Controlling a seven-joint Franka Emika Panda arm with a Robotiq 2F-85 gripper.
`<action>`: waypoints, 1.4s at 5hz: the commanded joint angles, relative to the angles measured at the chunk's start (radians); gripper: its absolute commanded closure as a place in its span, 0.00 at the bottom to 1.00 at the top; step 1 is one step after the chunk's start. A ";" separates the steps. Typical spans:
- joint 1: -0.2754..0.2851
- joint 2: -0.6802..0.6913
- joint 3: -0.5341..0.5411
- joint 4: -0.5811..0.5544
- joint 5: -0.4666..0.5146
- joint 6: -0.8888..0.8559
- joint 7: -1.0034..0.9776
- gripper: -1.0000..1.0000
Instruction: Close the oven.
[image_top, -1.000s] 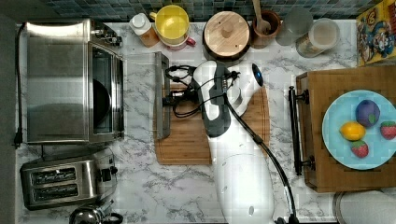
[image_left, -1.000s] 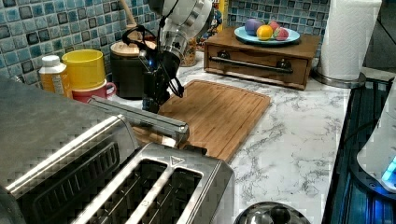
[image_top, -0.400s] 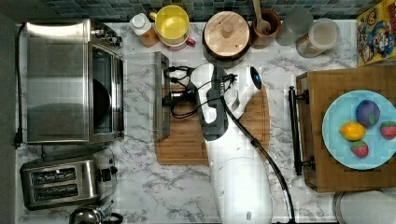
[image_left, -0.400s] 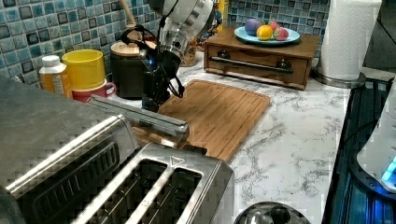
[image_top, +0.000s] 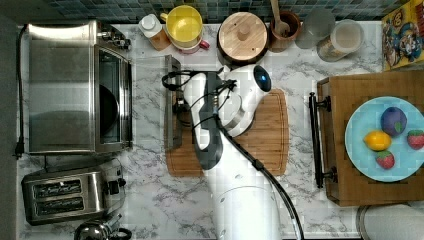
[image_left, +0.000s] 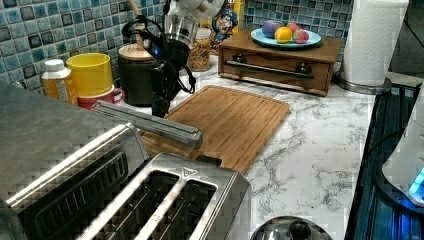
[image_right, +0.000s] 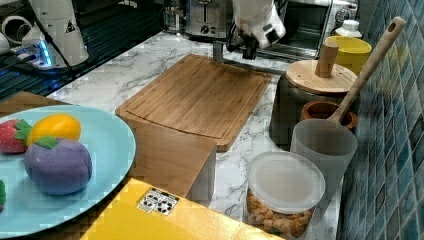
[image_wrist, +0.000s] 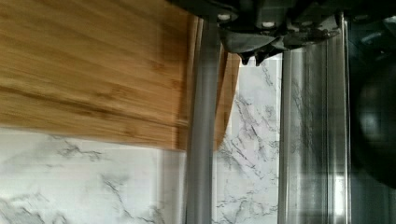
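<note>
The marble worktop (image_top: 150, 210) carries everything here, and the biggest thing on it is the oven (image_top: 65, 87), a steel box standing well off from the hand on the far side of its own open door. That glass door (image_top: 147, 102) hangs dropped down nearly flat, reaching out from the oven's dark mouth toward the hand, its free edge over the near edge of the bamboo cutting board (image_top: 260, 132), which lies beneath and behind the hand. Beside the oven, farther from the hand, stands a two-slot toaster (image_top: 67, 195).

The white arm (image_top: 240, 200) reaches over the board and turns the hand (image_top: 176, 106) down at the door's free edge. There the long bar handle (image_top: 172, 102) runs roughly along the arm's reach, parallel to the oven's front. In the left view the hand (image_left: 161, 102) comes down just behind this bar (image_left: 150, 122), and the wrist view shows the bar (image_wrist: 201, 140) running straight out from under the hand's dark body. The fingers are pressed together, not pinching the bar.

The relation that matters: the oven lies straight beyond the handle from the hand, the door hinged at the oven's foot. In my judgement the closing calls for lifting the bar and swinging it up and over toward the oven mouth, the push kept square to the bar's long axis so the door does not twist.
</note>
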 joint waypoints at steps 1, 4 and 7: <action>0.264 -0.057 0.169 0.258 -0.146 -0.015 0.229 1.00; 0.297 -0.193 0.219 0.214 -0.178 0.084 0.269 1.00; 0.572 -0.115 0.284 0.425 -0.709 0.027 0.798 1.00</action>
